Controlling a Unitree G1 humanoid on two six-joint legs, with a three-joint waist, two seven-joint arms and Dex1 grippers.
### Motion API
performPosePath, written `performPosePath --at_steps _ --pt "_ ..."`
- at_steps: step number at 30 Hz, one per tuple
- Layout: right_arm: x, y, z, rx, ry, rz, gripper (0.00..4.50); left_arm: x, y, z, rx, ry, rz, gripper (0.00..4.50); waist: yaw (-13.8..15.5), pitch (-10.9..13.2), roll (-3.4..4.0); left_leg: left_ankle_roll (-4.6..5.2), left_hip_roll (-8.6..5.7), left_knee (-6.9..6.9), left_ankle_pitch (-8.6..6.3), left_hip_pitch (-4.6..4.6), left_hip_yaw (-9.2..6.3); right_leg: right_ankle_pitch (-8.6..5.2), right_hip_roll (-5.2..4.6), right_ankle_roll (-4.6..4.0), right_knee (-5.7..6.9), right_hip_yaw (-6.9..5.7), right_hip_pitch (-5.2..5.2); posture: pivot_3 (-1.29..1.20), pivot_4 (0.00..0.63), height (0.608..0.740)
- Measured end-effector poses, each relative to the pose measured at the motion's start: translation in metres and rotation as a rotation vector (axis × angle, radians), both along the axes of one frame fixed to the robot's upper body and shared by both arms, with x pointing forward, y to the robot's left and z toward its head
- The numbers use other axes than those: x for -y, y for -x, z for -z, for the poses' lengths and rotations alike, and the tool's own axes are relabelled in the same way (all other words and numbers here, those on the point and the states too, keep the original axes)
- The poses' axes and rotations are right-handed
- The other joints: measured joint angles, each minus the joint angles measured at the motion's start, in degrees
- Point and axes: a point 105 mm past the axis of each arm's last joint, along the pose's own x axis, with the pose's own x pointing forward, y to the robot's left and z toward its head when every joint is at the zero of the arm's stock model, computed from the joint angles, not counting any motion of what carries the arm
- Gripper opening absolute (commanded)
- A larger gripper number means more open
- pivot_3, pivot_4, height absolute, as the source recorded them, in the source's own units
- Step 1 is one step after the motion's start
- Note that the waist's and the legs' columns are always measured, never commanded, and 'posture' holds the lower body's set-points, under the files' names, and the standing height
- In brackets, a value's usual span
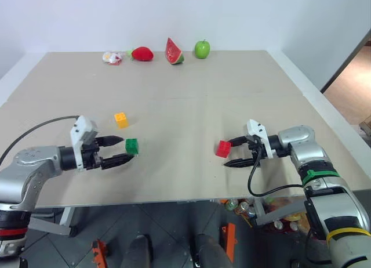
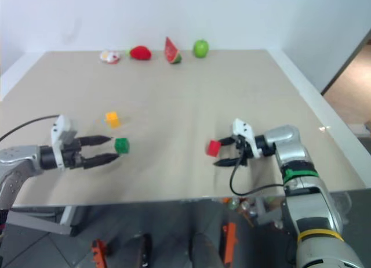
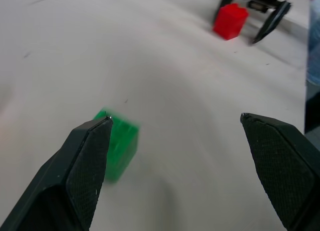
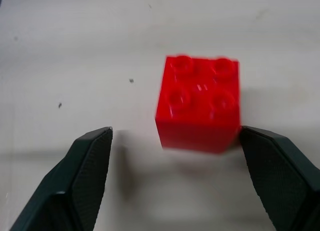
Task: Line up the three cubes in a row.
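Note:
Three studded cubes rest on the beige table (image 1: 191, 100). The yellow-orange cube (image 1: 121, 119) stands alone at the left. Just nearer than it is the green cube (image 1: 131, 146), at the tips of my open left gripper (image 1: 127, 148). In the left wrist view the green cube (image 3: 120, 141) sits close beside one finger (image 3: 85, 171). Right of centre, the red cube (image 1: 223, 148) stands on the table at the fingertips of my open right gripper (image 1: 228, 152). In the right wrist view the red cube (image 4: 200, 103) sits between the spread fingers, close to one finger (image 4: 280, 181).
Along the far edge lie a green toy apple (image 1: 202, 49), a watermelon slice (image 1: 173, 51), a red strawberry (image 1: 142, 54) and a small pale toy (image 1: 112, 58). The table's front edge runs just below both grippers.

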Motion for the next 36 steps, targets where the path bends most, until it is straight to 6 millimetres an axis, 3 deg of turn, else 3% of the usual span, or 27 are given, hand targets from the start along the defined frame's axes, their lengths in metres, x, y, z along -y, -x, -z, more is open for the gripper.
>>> performPosePath --at_steps 5,8,12,16,17,19,22,25,36 --pt "0.017 -0.002 -0.028 0.086 0.023 0.025 4.19 -0.023 0.001 0.006 -0.014 -0.040 -0.066 4.24 0.02 0.01 0.02 0.00 0.00 -0.03 0.00 -0.04 0.10 -0.01 -0.08 0.00 0.00 0.00 -0.09 0.00 0.150 0.740" --pt "0.023 -0.004 -0.064 0.193 0.001 0.031 4.19 -0.027 0.002 0.011 -0.028 -0.041 -0.077 4.24 0.03 0.01 0.02 -0.01 0.01 -0.09 -0.01 -0.08 0.15 -0.06 -0.10 -0.01 -0.01 0.00 -0.17 0.00 0.150 0.740" --pt "0.010 -0.005 -0.101 0.270 -0.113 0.010 4.19 -0.028 0.001 0.013 -0.019 -0.065 -0.074 4.24 0.01 0.01 0.02 -0.01 0.03 -0.20 -0.01 -0.07 0.16 -0.07 -0.08 -0.03 -0.01 -0.01 -0.23 0.00 0.150 0.740" --pt "-0.023 0.007 -0.128 0.295 -0.284 -0.092 4.19 -0.023 -0.002 0.028 -0.039 -0.109 -0.045 4.24 0.10 0.00 0.01 -0.01 0.08 -0.29 -0.01 -0.04 0.13 -0.09 -0.02 -0.08 0.01 -0.04 -0.22 0.00 0.150 0.740" --pt "-0.035 0.016 -0.127 0.284 -0.314 -0.141 4.19 -0.020 -0.003 0.033 -0.045 -0.128 -0.031 4.24 0.26 -0.02 -0.02 -0.01 0.12 -0.28 -0.01 -0.06 0.12 -0.11 0.00 -0.09 0.01 -0.08 -0.21 0.00 0.150 0.740" --pt "-0.040 0.020 -0.123 0.260 -0.332 -0.156 4.19 -0.020 -0.004 0.037 -0.047 -0.147 -0.023 4.24 0.37 -0.02 -0.03 -0.01 0.10 -0.27 -0.01 -0.13 0.12 -0.13 -0.02 -0.05 0.00 -0.07 -0.23 0.00 0.150 0.740" --pt "-0.057 0.042 -0.094 0.165 -0.337 -0.204 4.19 -0.019 -0.012 0.045 -0.025 -0.213 0.005 4.24 1.00 -0.03 -0.03 -0.01 0.08 -0.27 -0.01 -0.20 0.16 -0.24 -0.06 0.01 0.02 -0.06 -0.22 0.00 0.150 0.740" --pt "-0.069 0.051 -0.081 0.120 -0.343 -0.213 4.19 -0.012 -0.023 0.044 0.001 -0.211 0.018 4.24 1.49 -0.03 0.00 -0.01 0.07 -0.16 0.00 -0.22 0.19 -0.21 -0.08 0.03 0.04 -0.08 -0.22 0.00 0.150 0.740" --pt "-0.069 0.054 -0.075 0.102 -0.355 -0.157 4.19 0.008 -0.048 0.045 0.029 -0.208 0.101 4.24 1.57 -0.05 -0.03 0.00 0.10 0.09 0.00 -0.23 0.23 -0.09 -0.10 0.06 0.04 -0.12 -0.14 0.00 0.150 0.740"
